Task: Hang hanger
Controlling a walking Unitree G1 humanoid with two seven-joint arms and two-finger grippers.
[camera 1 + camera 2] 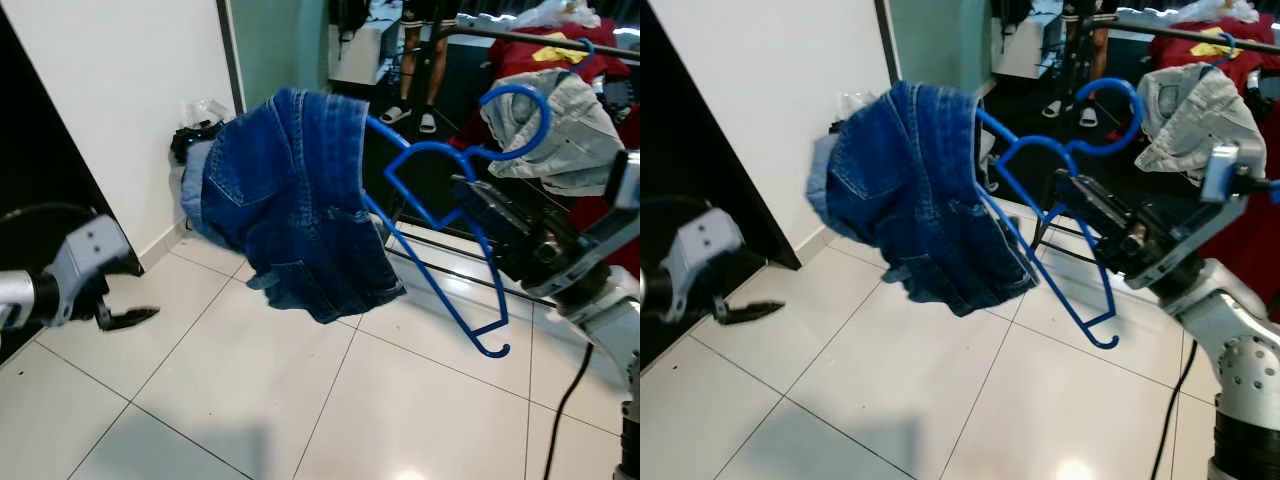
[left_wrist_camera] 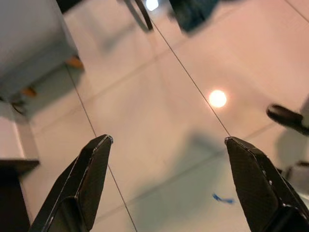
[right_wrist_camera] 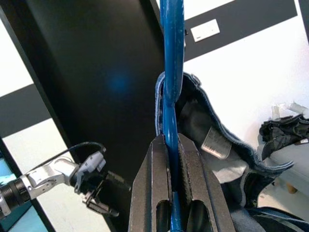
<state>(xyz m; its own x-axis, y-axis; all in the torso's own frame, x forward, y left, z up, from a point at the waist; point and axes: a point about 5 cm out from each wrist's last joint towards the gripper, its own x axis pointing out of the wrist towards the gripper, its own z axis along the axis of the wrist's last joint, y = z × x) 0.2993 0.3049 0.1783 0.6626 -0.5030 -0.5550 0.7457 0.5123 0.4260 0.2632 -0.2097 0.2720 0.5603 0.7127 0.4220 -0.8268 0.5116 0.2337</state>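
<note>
A blue plastic hanger point(image 1: 443, 258) hangs tilted in the air with blue denim shorts point(image 1: 290, 200) draped over one arm. My right gripper point(image 1: 468, 192) is shut on the hanger just below its hook point(image 1: 522, 118); the right wrist view has the blue bar pinched between the fingers point(image 3: 161, 164). The hook sits close to a grey garment point(image 1: 565, 130), below the dark clothes rail point(image 1: 540, 38). My left gripper point(image 1: 135, 318) is low at the far left, above the floor tiles. It is open and holds nothing, with its fingertips point(image 2: 99, 145) wide apart.
The rail at the back right carries red clothing point(image 1: 565, 55) and the grey garment, and the rack's lower bars point(image 1: 450, 262) run near the floor. A person's legs in sandals point(image 1: 415, 70) stand behind. A black bag point(image 1: 195, 135) lies by the white wall point(image 1: 120, 90).
</note>
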